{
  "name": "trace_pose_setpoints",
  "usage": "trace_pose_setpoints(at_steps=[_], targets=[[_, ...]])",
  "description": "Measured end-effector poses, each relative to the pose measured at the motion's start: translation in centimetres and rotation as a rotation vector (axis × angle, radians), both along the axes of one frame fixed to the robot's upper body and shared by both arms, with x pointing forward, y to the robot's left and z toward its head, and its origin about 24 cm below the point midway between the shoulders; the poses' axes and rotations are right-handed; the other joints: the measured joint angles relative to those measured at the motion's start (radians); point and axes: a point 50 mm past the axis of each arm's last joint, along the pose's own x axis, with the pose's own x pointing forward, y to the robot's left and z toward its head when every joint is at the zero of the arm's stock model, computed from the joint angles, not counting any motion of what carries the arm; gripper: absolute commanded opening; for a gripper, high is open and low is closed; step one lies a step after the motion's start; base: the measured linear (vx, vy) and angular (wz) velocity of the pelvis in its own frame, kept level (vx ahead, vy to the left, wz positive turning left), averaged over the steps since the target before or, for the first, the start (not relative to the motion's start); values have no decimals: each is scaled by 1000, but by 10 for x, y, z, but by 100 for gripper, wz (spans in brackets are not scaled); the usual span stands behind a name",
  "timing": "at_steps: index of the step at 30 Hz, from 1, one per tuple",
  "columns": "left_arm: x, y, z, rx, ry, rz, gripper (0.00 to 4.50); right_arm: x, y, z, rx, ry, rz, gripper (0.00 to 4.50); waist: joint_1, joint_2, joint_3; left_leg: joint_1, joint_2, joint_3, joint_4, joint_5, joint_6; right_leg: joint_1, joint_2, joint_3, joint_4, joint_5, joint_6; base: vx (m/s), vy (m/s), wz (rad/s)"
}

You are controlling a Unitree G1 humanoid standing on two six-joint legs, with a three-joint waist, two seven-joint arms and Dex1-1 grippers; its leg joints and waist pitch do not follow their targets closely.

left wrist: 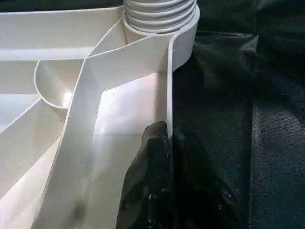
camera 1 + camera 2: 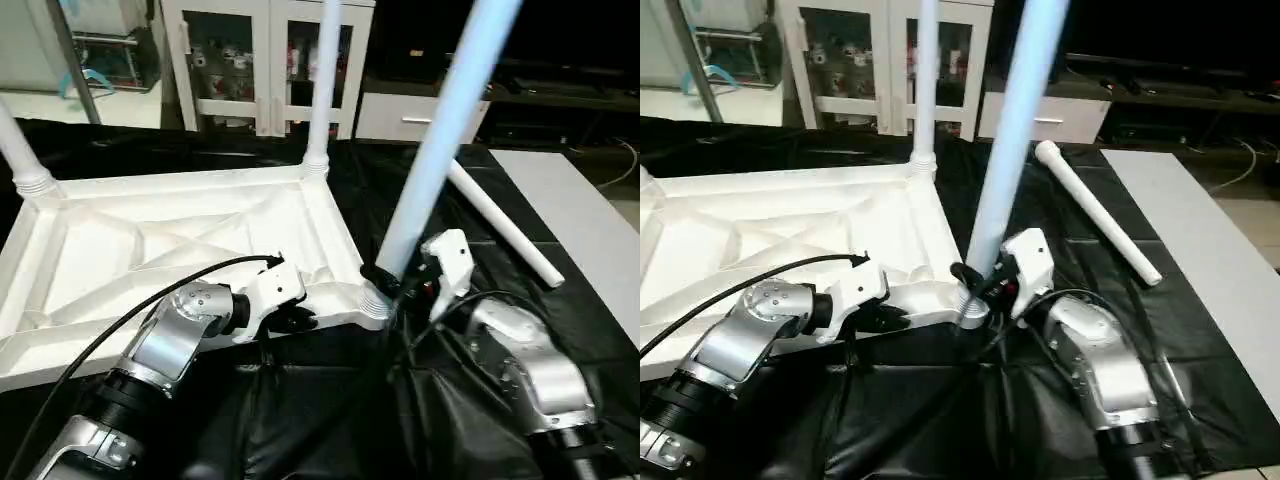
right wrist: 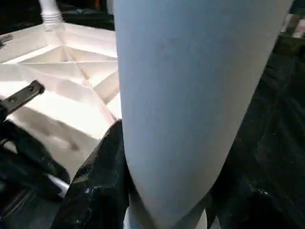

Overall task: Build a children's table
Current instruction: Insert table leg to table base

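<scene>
Left eye view: the white table top (image 2: pixel 150 250) lies upside down on the desk (image 2: pixel 330 400), which is draped in black cloth, with its ribbed underside facing up. A leg (image 2: pixel 323 90) stands upright in the far corner socket, and another leg (image 2: pixel 20 150) rises from the corner at the picture's left edge. The left claw (image 2: pixel 290 318) sits at the near rim of the top, just beside the near right corner socket, its fingers pinched closed on that rim. The right claw (image 2: pixel 395 280) grips the base of a third leg (image 2: pixel 440 140), which leans up and to the right from the near right corner socket. A fourth leg (image 2: pixel 505 225) lies loose on the cloth beyond the right claw, well apart from the top. Right eye view: same layout; the loose leg lies between the top and a pale board (image 2: pixel 1200 240) on the right, and a white cabinet (image 2: pixel 880 60) stands behind. Left wrist view: the black fingers (image 1: pixel 152 181) clamp the thin upright rim wall, one on each side, with the ridged foot of the leaning leg seated in the round socket just beyond. Right wrist view: the leaning leg passes close between the fingers (image 3: pixel 102 181), which touch its side just above the socket; the ribbed top spreads behind it.
</scene>
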Motion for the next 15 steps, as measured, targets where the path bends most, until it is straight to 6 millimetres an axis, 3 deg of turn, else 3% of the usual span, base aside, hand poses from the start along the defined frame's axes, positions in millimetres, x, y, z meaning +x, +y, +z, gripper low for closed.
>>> trace_pose_setpoints(at_steps=[2,9,15], targets=[[1,1,0,2,-3,23,0,7,5,0,3,-4,-27,185,-6,-1,1,0,0,0,0,0,0,-1,0,0,-1,0,0,0,0,0],[10,-14,0,-24,-26,256,0,49,33,3,22,-8,-245,184,-52,-1,2,-3,-1,-1,2,0,0,-6,0,-1,-17,1,-1,0,0,0],[23,-44,1,-54,-74,422,0,77,41,10,25,5,-443,184,-48,-2,2,-4,-2,2,1,0,0,-11,-1,1,-17,10,-16,0,0,0]])
